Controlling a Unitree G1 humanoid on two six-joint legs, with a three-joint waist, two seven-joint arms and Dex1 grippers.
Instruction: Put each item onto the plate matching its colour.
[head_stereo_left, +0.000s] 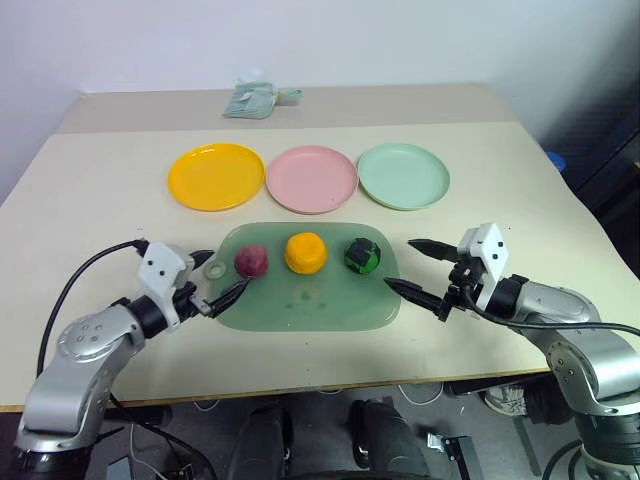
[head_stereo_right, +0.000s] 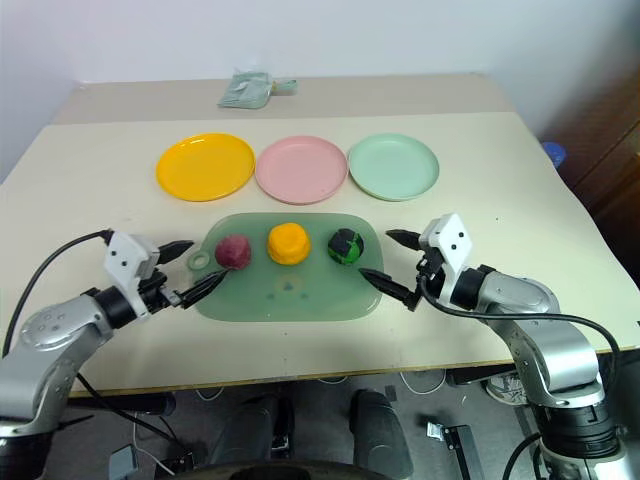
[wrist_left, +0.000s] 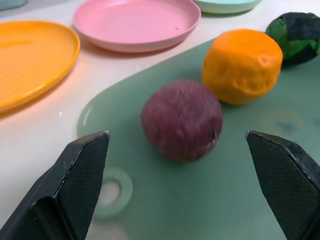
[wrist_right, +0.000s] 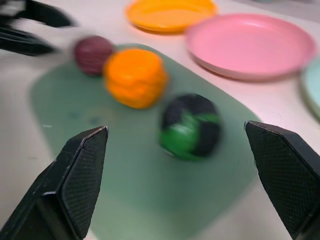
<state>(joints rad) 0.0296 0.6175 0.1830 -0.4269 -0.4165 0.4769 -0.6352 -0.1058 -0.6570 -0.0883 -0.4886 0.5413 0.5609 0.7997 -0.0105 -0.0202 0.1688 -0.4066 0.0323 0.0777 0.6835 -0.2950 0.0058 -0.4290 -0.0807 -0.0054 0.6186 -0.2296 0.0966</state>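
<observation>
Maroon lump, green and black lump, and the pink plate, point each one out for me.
maroon lump (head_stereo_left: 251, 261), left eye view, on its rounded top.
green and black lump (head_stereo_left: 363, 255), left eye view, at the middle of its upper face.
pink plate (head_stereo_left: 311, 178), left eye view, on its bare inner floor.

- maroon lump (head_stereo_left: 251, 261), orange-yellow lump (head_stereo_left: 305, 252), green-and-black patched lump (head_stereo_left: 363, 256)
- yellow-orange plate (head_stereo_left: 216, 177), pale pink plate (head_stereo_left: 311, 178), mint green plate (head_stereo_left: 403, 176)
- translucent green board (head_stereo_left: 305, 305)
- beige bench (head_stereo_left: 90, 190)

A beige table (head_stereo_left: 90, 190) carries a yellow plate (head_stereo_left: 216, 177), a pink plate (head_stereo_left: 311, 179) and a green plate (head_stereo_left: 403, 176) in a row, a green board (head_stereo_left: 305, 300) nearer, and a crumpled packet (head_stereo_left: 250, 100) at the far edge.
</observation>
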